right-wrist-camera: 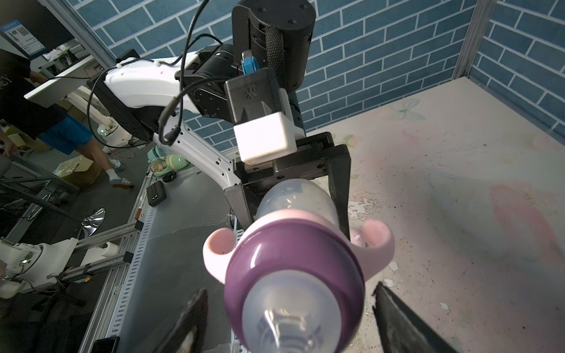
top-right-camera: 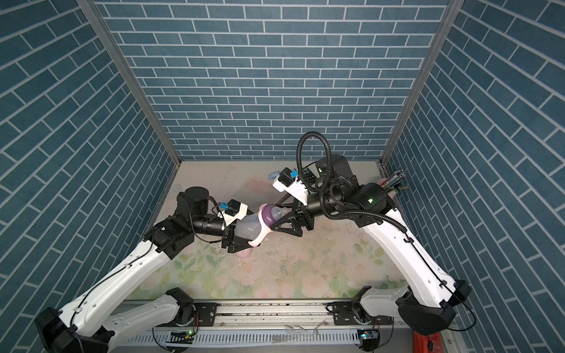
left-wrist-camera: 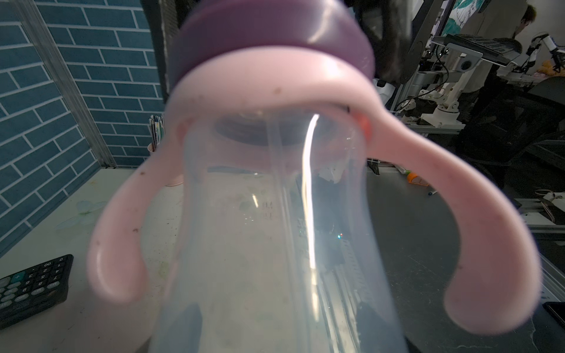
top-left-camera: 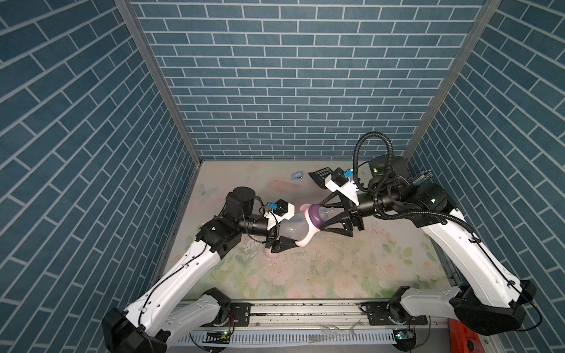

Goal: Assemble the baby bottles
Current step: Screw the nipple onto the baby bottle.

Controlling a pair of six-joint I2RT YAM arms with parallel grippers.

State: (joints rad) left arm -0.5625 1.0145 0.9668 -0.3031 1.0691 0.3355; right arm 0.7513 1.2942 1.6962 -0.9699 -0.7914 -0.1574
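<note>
Right wrist view shows you the clear bottle body (right-wrist-camera: 293, 198), empty, clamped in the left gripper (right-wrist-camera: 296, 224), with pink ring (right-wrist-camera: 377, 243) and purple collar (right-wrist-camera: 293, 253) fitted. Your right gripper (right-wrist-camera: 289, 289) faces the teat (right-wrist-camera: 290, 321), jaws flanking that collar; they do not pinch it.

Far side: black calculator (top-left-camera: 318, 178) | small blue item (top-left-camera: 296, 175) just left of it | far-right corner: pen cup (top-right-camera: 392, 182) | floral tabletop (top-left-camera: 336, 275) underneath

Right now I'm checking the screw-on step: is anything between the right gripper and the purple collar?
Nothing visible: the right gripper straddles the purple collar, jaws open, a slim gap each side.
</note>
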